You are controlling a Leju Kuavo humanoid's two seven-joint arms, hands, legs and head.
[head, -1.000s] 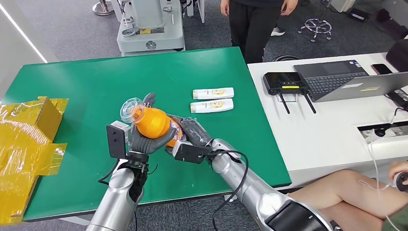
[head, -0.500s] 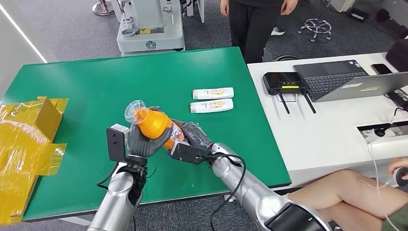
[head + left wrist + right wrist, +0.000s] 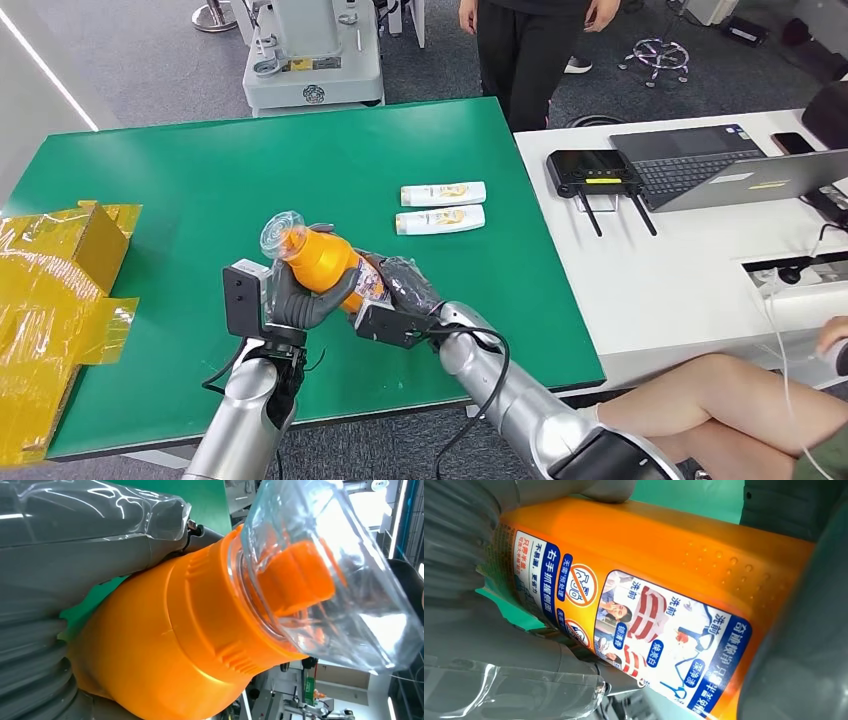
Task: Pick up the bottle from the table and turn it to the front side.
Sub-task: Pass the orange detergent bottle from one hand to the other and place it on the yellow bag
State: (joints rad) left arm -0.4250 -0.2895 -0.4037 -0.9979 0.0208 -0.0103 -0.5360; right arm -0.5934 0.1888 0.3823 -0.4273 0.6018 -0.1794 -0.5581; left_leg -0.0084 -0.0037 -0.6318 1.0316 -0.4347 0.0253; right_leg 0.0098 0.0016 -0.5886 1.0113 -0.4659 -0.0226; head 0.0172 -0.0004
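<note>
Orange bottle (image 3: 322,262) held above the green table (image 3: 200,180), lower centre of frame, tilted with clear cap (image 3: 281,232) toward upper left. Left hand (image 3: 298,300) wraps the upper body; right hand (image 3: 400,283) grips the labelled base end. Two white tubes (image 3: 441,207) lie upper right, side by side. Open green surface on all sides.

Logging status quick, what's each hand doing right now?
Left hand: holding the orange plastic bottle with clear cap near its neck end.
Right hand: holding the same bottle's lower, labelled end.
</note>
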